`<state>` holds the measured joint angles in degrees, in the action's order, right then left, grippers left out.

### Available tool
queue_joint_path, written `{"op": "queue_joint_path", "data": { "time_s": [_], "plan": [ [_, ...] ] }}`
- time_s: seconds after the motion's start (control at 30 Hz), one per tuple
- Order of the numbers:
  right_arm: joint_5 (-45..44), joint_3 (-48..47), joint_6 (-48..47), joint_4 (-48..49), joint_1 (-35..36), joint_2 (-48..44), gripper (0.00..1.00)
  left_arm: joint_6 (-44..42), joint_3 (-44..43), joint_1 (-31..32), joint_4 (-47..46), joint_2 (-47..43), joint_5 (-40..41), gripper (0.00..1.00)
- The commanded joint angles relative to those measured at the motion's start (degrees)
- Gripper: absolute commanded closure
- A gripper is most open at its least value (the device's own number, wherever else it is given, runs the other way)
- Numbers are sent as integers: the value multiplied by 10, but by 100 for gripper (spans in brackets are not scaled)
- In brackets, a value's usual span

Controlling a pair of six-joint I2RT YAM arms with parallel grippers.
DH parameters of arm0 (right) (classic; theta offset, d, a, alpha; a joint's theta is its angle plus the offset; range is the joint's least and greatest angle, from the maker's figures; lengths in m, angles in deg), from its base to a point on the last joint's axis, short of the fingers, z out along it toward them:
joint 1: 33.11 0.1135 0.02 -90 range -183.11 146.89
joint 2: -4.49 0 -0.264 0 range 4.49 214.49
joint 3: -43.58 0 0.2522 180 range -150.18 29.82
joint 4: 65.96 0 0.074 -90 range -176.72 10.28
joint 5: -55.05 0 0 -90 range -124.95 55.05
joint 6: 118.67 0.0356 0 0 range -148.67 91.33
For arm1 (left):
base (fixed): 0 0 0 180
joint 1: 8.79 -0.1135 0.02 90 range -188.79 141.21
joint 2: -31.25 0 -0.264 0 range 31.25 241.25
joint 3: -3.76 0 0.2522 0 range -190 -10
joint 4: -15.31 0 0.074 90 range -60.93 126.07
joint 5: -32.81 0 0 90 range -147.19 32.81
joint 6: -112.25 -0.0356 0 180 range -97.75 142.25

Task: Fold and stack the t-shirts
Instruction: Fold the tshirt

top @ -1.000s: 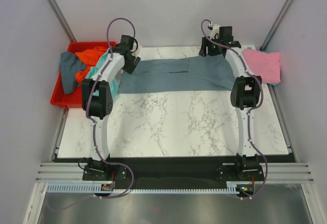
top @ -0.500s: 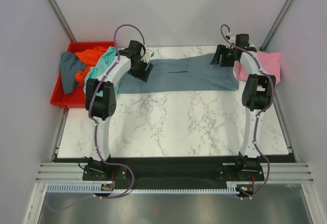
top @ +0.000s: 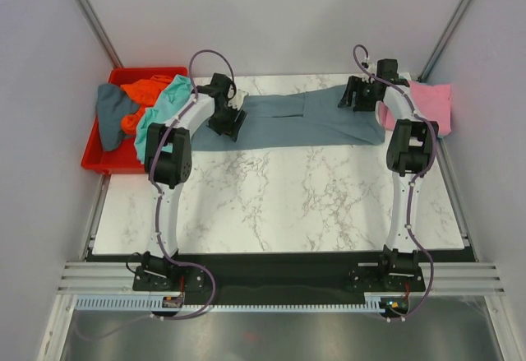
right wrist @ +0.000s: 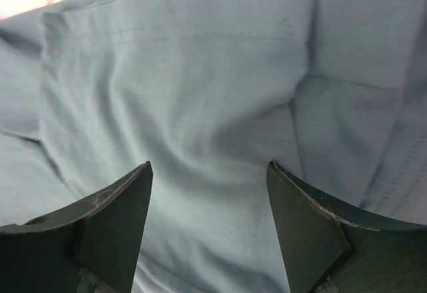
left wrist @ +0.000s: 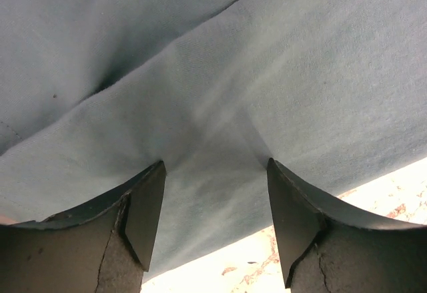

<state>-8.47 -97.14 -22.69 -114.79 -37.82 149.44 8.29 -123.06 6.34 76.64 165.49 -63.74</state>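
Both my left hand [top: 231, 119] and right hand [top: 357, 97] have descended, fingers spread, onto the slate blue-grey t-shirt [top: 304, 118] lying part-folded on the surface [top: 288, 201]; the pink t-shirt [top: 432, 104] lies aside, and the teal t-shirt [top: 161, 111] and orange t-shirt [top: 140, 91] at the red bin [top: 94, 160] await folding.

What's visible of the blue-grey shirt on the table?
Slate blue-grey t-shirt, soft matte knit, folded into a long band lying flat across the far part of the marble table. Overlapping layers and a stitched hem show up close. The left gripper and right gripper, both open, are down at its two ends; cloth puckers between the left jaws.
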Motion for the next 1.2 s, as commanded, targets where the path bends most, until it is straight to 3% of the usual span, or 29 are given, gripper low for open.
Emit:
{"op": "queue_joint_path", "data": {
  "time_s": [0.0, 0.1, 0.27, 0.63, 0.8, 0.97, 1.17],
  "plan": [
    [-73, -18, -23, -11, -13, 35, 22, 15, 12, -1, 17, 17, -9, 30],
    [-89, -22, -29, -19, -16, 39, 22, 23, 27, 1, 30, -4, -10, 30],
    [-78, -35, -27, -22, -13, 30, 22, 31, 128, 20, 32, -71, -11, 30],
    [-67, -80, -33, -22, 19, 19, 22, 46, 316, 139, 18, -218, 2, 28],
    [-67, -108, -33, -18, 31, 14, 21, 41, 334, 175, 24, -280, 20, 28],
    [-86, -67, -23, -17, 24, -87, 21, 17, 269, 163, 34, -332, 64, 27],
    [-34, 127, 61, -20, -20, -222, 21, 2, 231, 98, 17, -308, 99, 28]
  ]
}}
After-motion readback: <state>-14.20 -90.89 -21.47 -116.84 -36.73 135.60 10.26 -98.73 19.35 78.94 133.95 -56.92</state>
